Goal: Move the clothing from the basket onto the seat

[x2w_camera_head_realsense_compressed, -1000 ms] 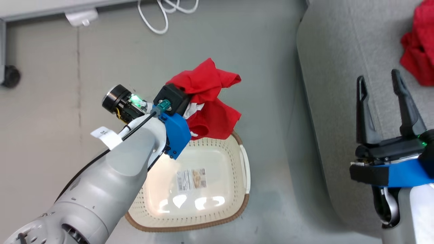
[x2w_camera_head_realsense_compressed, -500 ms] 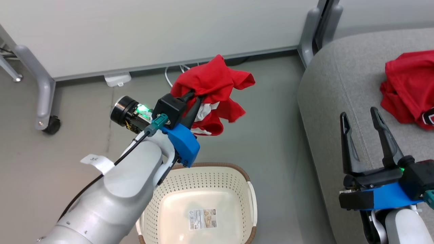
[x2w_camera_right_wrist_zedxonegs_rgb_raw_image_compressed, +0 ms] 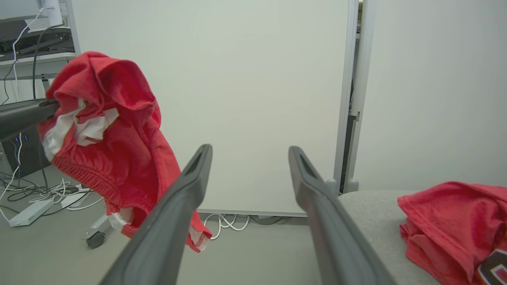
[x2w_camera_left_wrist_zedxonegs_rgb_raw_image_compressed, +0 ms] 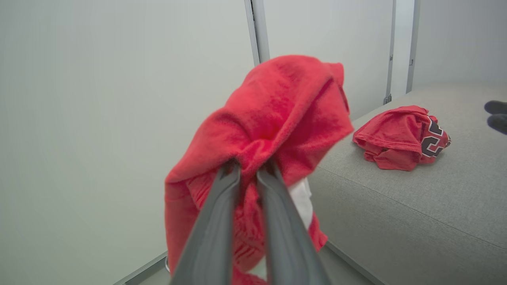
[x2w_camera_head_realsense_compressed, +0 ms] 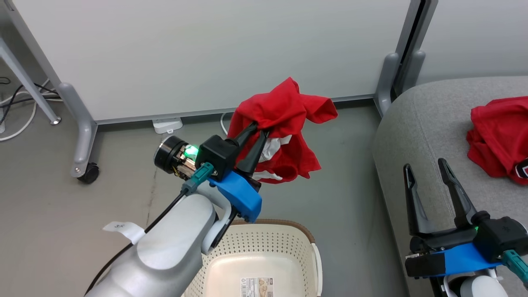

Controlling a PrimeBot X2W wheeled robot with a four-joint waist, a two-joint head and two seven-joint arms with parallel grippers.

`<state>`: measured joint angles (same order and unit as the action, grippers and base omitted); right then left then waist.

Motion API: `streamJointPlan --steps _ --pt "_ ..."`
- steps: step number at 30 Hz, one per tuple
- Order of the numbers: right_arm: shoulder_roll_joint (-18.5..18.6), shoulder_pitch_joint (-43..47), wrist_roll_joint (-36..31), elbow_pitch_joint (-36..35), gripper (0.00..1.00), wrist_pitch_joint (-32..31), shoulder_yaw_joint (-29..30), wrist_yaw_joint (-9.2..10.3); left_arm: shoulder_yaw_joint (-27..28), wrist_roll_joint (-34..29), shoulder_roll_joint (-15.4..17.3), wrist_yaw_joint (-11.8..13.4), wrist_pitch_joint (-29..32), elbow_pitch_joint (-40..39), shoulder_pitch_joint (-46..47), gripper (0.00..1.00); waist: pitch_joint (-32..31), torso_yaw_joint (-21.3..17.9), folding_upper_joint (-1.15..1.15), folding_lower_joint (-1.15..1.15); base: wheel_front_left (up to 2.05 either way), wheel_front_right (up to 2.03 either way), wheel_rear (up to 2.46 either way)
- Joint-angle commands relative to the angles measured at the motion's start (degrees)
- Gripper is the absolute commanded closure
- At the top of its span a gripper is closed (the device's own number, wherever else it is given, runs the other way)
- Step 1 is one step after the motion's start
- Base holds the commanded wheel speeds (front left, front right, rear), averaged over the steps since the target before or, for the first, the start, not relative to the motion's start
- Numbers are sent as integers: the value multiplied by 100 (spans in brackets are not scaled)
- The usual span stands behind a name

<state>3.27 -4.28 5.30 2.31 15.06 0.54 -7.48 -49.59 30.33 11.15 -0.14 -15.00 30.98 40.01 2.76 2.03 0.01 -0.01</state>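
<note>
We hold trimmed red garment clamped in left gripper, aloft beyond basket. Target seat lies to its right; we judge carry goes rightward. Right gripper spread, empty, nearer seat. Numbered garment lies on seat.

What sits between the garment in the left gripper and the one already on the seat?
Nothing in the way: the head view shows bare floor, then bare seat fabric, between the held garment and the printed garment. The right gripper sits lower, open.
</note>
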Motion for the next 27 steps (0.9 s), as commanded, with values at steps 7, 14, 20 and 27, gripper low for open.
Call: streamJointPlan --steps 7,14,20,27 --pt "-31 127 25 64 0 17 -83 -3 -4 45 40 133 2 -360 -191 100 -84 108 -1 1 0 0 0" --pt "8 24 -40 114 0 17 -259 -3 -39 42 83 199 56 -562 -203 100 -50 161 -1 1 0 0 0" --pt "184 -302 -95 295 0 17 -876 -3 -87 24 74 194 84 -625 -116 100 -23 210 -1 1 0 0 0" --pt "319 -877 -190 879 0 17 -1761 -3 -183 -17 -1 169 115 -656 21 100 48 337 -1 1 0 0 0"
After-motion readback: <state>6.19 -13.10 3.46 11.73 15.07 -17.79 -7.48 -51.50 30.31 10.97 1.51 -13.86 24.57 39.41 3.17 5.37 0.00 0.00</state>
